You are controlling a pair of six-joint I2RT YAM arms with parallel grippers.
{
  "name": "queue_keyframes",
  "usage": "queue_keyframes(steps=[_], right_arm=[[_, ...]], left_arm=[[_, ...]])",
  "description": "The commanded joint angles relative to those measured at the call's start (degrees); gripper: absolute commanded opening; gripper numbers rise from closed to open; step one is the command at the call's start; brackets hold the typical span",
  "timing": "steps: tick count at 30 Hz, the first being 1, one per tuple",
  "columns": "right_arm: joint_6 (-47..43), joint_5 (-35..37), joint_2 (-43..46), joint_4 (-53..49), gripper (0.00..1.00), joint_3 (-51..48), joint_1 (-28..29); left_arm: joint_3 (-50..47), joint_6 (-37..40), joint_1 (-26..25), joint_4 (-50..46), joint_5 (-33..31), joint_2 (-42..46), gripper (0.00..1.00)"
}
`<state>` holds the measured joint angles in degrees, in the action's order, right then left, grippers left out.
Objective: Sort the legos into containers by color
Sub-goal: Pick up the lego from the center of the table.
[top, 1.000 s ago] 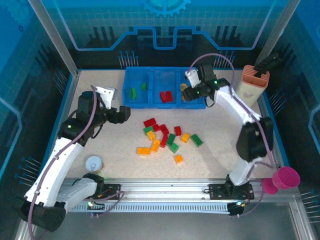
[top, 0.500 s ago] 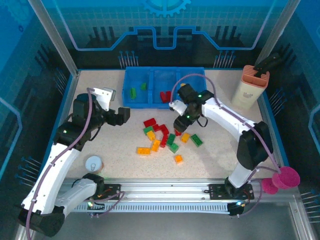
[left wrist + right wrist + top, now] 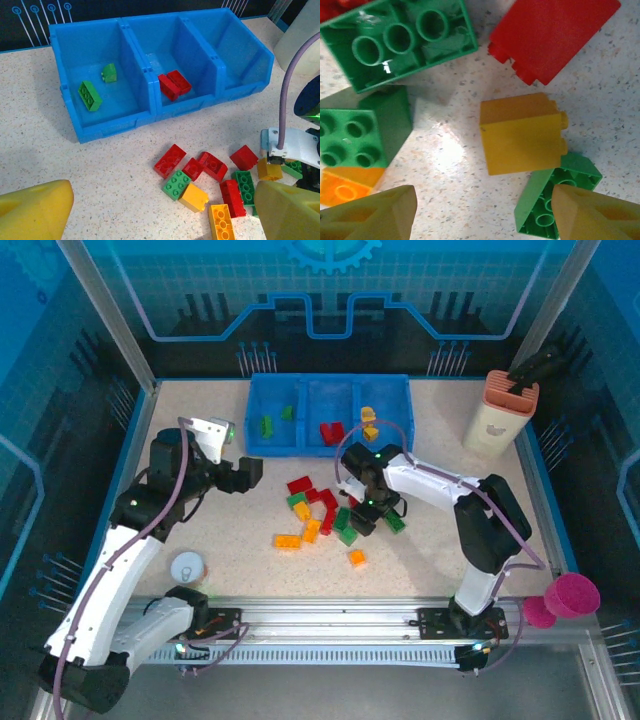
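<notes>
- This is a robotics lab cell: the speckled surface [image 3: 230,540] sits inside a cage of aluminium posts [image 3: 105,310] and see-through blue side panels [image 3: 60,440].
- The back panel [image 3: 330,300] carries printed circuit lines and a gear emblem, like a demonstration booth.
- Two robot arms, the left arm [image 3: 105,580] and the right arm [image 3: 428,479], are bolted to a metal rail [image 3: 330,612] along the surface's near edge.
- Purple cable [image 3: 284,95] runs exposed along the arms.
- The objects are test props:
  - toy bricks [image 3: 299,484] scattered mid-surface
  - a blue three-compartment tray [image 3: 300,451] at the far edge
  - a beige holder [image 3: 497,412] in the far right corner
  - a pink cup [image 3: 572,595] by the near right corner
</notes>
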<state>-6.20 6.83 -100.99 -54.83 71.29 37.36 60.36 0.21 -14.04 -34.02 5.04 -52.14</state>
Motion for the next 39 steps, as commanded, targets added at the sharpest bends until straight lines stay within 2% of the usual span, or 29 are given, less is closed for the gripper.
queue_keyframes(steps=[1, 17, 20, 26, 33, 39], right_arm=[[-0.25, 4.51, -0.86, 3.69, 0.73, -0.75, 1.45], [-2.50, 8.64, -7.24, 7.53, 0.71, -0.78, 1.50], [-2.65, 8.55, -7.72, 8.15, 0.64, -1.15, 1.38], [-2.09, 9.07, -7.86, 7.76, 0.36, -1.25, 0.72], [-0.49, 7.18, 1.23, 9.73, 0.32, 1.46, -5.69], [3.55, 14.42, -1.02, 14.06, 0.31, 12.32, -12.96]], left_arm=[[-0.36, 1.26, 0.16, 0.23, 1.44, -0.56, 0.95], [2.57, 0.80, 0.16, -1.64, 2.78, -2.49, 0.96], [2.73, 0.63, 0.16, -1.93, 2.72, -2.62, 0.96], [3.34, 0.58, 0.16, -2.15, 2.70, -3.23, 0.96], [3.87, 0.43, 0.16, -0.96, 4.54, -3.69, 0.96], [4.07, 0.23, 0.13, -0.76, 4.62, -4.64, 0.96]])
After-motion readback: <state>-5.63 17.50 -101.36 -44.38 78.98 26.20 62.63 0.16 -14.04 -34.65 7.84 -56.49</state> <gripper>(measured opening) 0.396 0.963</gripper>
